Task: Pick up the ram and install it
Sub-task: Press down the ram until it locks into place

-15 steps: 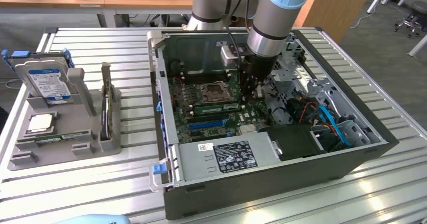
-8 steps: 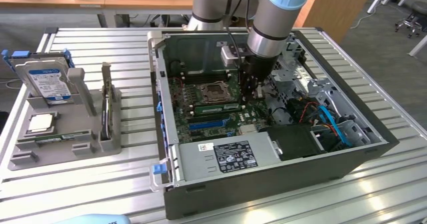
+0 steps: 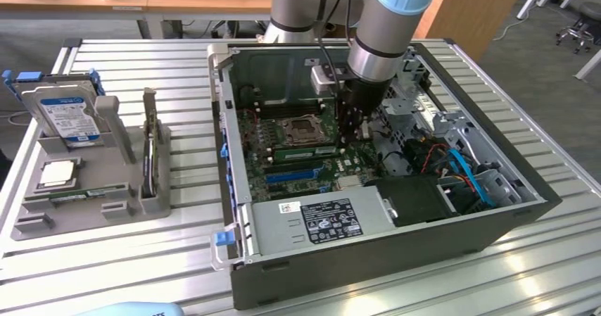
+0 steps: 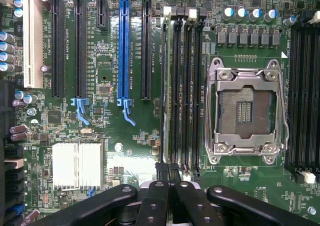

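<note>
The gripper (image 4: 167, 173), fingers pressed together, pushed the ram (image 4: 165, 91) down into its slot beside the CPU socket (image 4: 245, 111); seating it seemingly needed firm, even pressure.

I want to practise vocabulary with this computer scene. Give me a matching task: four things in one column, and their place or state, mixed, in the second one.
Things:
1. hard drive
2. processor socket
3. tool
4. power supply

Place or state:
A. shut, over the memory slots
B. standing in the grey holder, outside the case
C. carries a black and white label
D. empty, with a metal frame

Pairs: 1-B, 2-D, 3-A, 4-C
</note>
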{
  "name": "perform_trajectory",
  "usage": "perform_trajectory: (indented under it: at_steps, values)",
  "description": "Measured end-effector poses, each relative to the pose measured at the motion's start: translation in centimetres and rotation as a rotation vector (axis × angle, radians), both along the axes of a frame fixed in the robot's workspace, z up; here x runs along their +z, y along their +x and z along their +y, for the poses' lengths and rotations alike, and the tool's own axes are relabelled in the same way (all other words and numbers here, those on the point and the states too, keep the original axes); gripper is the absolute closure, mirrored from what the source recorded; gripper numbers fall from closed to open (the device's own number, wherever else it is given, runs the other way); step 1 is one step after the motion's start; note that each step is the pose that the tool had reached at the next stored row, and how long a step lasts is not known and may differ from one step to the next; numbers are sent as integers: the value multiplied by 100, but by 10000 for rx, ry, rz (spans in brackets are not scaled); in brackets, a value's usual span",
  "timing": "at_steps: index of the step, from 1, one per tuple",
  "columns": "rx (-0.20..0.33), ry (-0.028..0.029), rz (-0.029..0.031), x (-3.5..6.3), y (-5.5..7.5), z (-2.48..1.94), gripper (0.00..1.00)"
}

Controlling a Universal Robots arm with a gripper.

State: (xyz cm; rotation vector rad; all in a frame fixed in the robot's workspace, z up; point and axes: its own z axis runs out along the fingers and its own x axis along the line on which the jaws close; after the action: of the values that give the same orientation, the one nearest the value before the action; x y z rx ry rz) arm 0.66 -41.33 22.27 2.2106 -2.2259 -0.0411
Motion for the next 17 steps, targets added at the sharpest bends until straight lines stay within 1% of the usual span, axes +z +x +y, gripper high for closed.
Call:
perform_trajectory:
  at_steps: [13,17]
  values:
    - [-1,6,-2,1,0,1,90]
    - [-2,-5,0,61,0,0,90]
